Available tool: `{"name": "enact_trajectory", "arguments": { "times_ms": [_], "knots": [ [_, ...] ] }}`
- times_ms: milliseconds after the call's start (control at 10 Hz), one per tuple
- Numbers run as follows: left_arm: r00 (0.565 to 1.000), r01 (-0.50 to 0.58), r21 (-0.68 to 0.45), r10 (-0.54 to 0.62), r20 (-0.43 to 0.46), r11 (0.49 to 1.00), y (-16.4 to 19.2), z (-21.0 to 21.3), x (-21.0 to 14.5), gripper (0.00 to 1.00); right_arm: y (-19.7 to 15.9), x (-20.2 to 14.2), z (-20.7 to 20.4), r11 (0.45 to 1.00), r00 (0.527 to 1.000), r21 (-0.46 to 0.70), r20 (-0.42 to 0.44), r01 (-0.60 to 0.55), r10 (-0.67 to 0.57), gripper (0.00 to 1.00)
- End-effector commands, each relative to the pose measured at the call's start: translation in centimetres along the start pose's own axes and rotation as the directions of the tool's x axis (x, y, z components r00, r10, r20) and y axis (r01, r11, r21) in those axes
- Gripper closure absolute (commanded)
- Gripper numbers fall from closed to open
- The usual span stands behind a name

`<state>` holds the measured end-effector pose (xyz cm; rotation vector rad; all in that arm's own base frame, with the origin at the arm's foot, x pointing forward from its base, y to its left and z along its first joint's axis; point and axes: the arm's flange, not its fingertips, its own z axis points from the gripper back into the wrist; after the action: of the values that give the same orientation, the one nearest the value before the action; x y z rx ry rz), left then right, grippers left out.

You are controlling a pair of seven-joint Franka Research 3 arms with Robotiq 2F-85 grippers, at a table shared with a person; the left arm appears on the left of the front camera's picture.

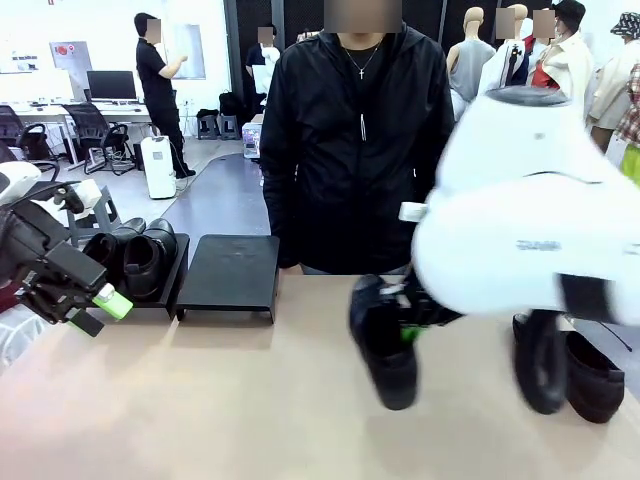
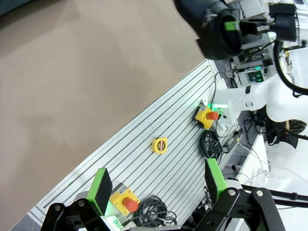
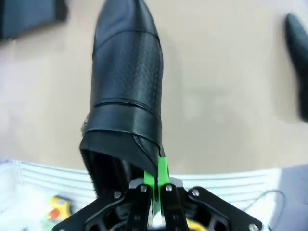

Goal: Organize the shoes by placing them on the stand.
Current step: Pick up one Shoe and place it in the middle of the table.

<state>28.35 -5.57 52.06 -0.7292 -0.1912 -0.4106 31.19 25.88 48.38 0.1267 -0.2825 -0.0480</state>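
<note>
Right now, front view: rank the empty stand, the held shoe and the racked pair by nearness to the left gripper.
1. Racked pair, just beyond the left gripper, far left.
2. Empty stand, left of centre.
3. Held shoe, in the right gripper, right of centre.

White arm (image 1: 530,230), black jaws, green pads (image 2: 102,189)

A tan desk (image 1: 220,400) is filling the foreground. Behind it a grey floor (image 1: 215,200) is running to a white wall (image 1: 105,25), where black chairs (image 1: 95,128) and a white unit (image 1: 158,167) are standing near a monitor (image 1: 111,84).
</note>
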Motion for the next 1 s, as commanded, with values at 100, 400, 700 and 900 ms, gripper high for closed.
{"name": "enact_trajectory", "arguments": {
  "times_ms": [100, 400, 700, 900],
  "knots": [
    [1.000, 0.020, -0.026, -0.020, 0.006, 0.999, 0.1, 0.1, 0.1, 0.00, 6.7, 4.7, -5.2, 0.992, 0.998, 0.126, -0.062, 0.018, -0.010, 1.00],
    [1.000, 0.020, -0.026, -0.020, 0.006, 0.999, 0.1, 0.1, 0.1, 0.00, 10.8, 4.0, -10.5, 0.972, 0.975, 0.218, -0.221, 0.087, -0.038, 1.00],
    [1.000, 0.020, -0.026, -0.020, 0.006, 0.999, 0.1, 0.1, 0.1, 0.00, 11.4, 3.4, -14.2, 0.978, 0.959, 0.200, -0.284, 0.058, 0.001, 1.00],
    [1.000, 0.020, -0.026, -0.020, 0.006, 0.999, 0.1, 0.1, 0.1, 0.00, 10.8, 3.8, -14.6, 0.973, 0.950, 0.212, -0.311, 0.086, -0.016, 1.00]
  ]
}}
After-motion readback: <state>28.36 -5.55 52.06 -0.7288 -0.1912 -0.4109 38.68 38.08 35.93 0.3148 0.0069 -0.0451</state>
